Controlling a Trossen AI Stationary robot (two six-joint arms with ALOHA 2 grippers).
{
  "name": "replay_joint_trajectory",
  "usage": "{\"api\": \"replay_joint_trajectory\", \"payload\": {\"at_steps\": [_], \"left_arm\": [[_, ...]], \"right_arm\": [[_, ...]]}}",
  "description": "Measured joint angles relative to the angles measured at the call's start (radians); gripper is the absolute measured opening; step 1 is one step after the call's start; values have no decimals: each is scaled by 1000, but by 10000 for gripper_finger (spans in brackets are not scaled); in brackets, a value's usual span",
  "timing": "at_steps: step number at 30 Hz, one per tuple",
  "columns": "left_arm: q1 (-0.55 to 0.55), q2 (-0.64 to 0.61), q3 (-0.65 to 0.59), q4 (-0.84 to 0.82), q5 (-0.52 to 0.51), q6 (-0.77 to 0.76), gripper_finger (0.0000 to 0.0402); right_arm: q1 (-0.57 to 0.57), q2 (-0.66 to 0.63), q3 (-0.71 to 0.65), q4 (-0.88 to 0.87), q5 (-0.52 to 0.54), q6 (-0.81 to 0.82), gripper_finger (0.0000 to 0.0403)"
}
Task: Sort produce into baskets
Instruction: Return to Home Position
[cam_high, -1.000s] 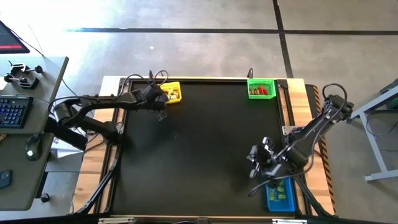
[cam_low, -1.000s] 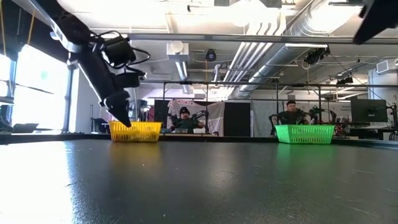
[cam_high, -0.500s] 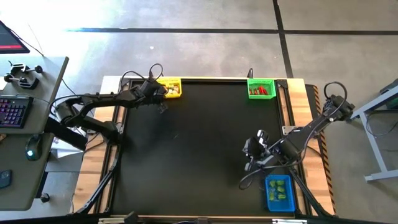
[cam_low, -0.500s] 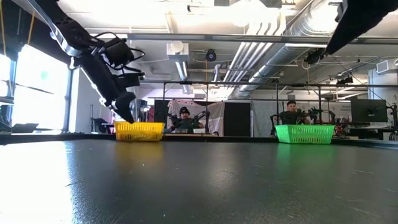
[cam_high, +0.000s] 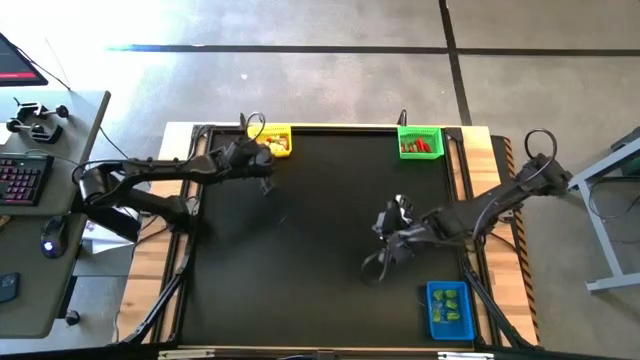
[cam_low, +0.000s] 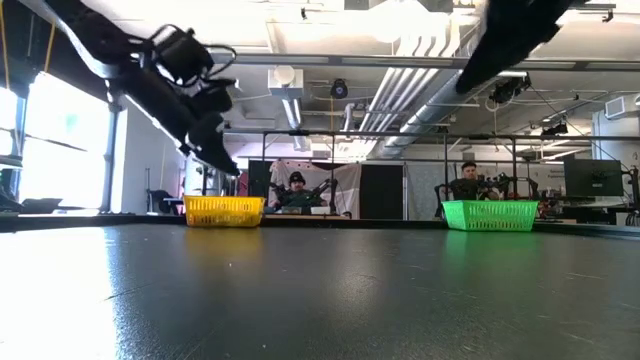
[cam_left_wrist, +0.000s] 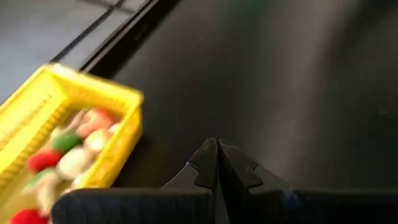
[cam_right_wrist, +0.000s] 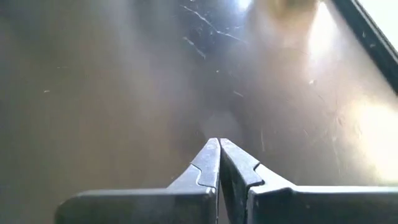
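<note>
The loose sorting looks finished, and the step in hand appears to be the return to rest: no stray piece shows on the black desk (cam_high: 320, 240). The tiny toy produce (cam_left_wrist: 73, 151) lies in the baskets. Red, green and cream-white pieces are heaped in the small yellow plastic mesh basket (cam_high: 290, 146) at one far corner of the desk. The green mesh basket (cam_high: 438, 133) stands along the same far edge as the yellow basket, at the other corner, and has red pieces in it. The blue mesh basket (cam_high: 431, 310) stands at the corner diagonally opposite the yellow basket and holds green chunks. The left pincer (cam_left_wrist: 217, 146) hovers just beside the yellow basket, on its desk-centre side. It is apart from the basket and, in the low view, raised above its rim, and it is clenched on nothing. The right pincer (cam_right_wrist: 219, 144) hangs well apart from the yellow basket, over bare desk on the blue basket's side. It too is clenched, and nothing lies between its fingers. The next move, as I judge it, calls for each arm to fold back toward its own base. The left arm should lift clear before it swings, so that no cable or finger catches the yellow basket's wall and shifts it.
</note>
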Motion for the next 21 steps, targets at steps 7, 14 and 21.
{"api": "replay_joint_trajectory", "payload": {"at_steps": [7, 14, 21], "left_arm": [[-105, -78, -120, 275, 42, -13, 0], [-164, -166, -213, 500, 125, -43, 0], [-191, -313, -285, 525, 124, -50, 0]], "right_arm": [[-149, 0, -128, 286, -101, -202, 0], [-301, 0, -255, 637, -235, -400, 0], [-439, 0, -365, 932, -343, -509, 0]]}}
